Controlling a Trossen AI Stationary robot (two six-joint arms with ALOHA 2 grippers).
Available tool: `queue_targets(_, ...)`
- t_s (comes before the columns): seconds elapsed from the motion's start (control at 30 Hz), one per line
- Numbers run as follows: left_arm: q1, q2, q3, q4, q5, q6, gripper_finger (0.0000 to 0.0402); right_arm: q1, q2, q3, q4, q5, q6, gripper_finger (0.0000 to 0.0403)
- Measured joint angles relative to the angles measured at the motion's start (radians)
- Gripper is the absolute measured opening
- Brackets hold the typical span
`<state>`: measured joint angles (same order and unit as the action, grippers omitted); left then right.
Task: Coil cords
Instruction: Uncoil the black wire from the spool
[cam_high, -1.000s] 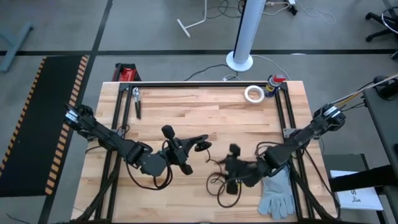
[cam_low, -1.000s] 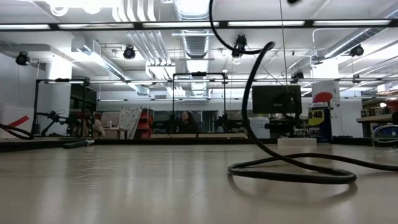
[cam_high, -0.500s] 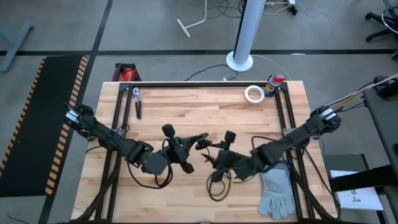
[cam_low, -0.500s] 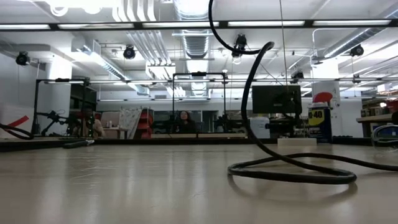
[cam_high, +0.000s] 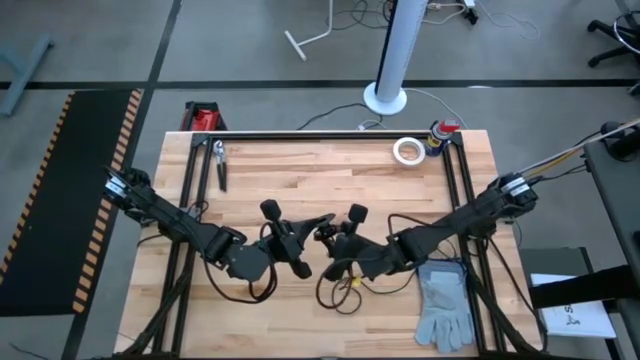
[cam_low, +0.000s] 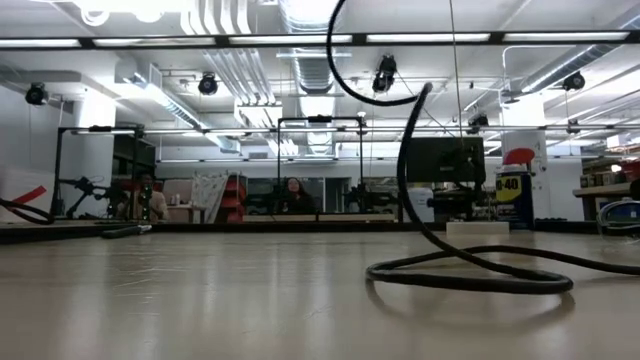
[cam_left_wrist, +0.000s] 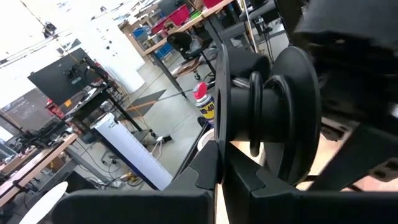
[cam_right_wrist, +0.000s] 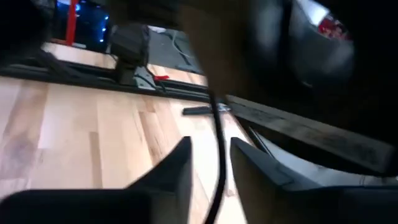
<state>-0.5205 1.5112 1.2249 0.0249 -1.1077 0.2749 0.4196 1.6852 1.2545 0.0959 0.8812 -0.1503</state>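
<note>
Black cord (cam_high: 340, 288): lying in loose loops on the wooden surface (cam_high: 300, 170) near its front middle, one strand running up between the slightly parted fingers of the right hand (cam_high: 335, 243), as the right wrist view is showing. Left hand (cam_high: 318, 228): hanging just beside the right hand over the loops; it is holding a black spool. Step, as a judgement: gathering the slack for winding; the next move is calling for winding the strand round the black spool.
</note>
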Motion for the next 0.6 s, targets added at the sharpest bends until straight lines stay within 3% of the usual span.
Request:
queue_targets(0.13, 0.000, 0.000, -0.004, -0.006, 0.001, 0.002, 0.0000, 0.014, 0.000, 0.000, -0.001, -0.036, -0.021, 0.0011)
queue_targets(0.43, 0.000, 0.002, -0.006, -0.165, 0.027, 0.023, 0.0000, 0.063, -0.004, 0.011, -0.007, -0.056, -0.048, 0.0004)
queue_targets(0.6, 0.000, 0.005, -0.007, -0.166, 0.025, 0.057, 0.0000, 0.060, -0.002, 0.006, -0.013, -0.077, -0.025, 0.0003)
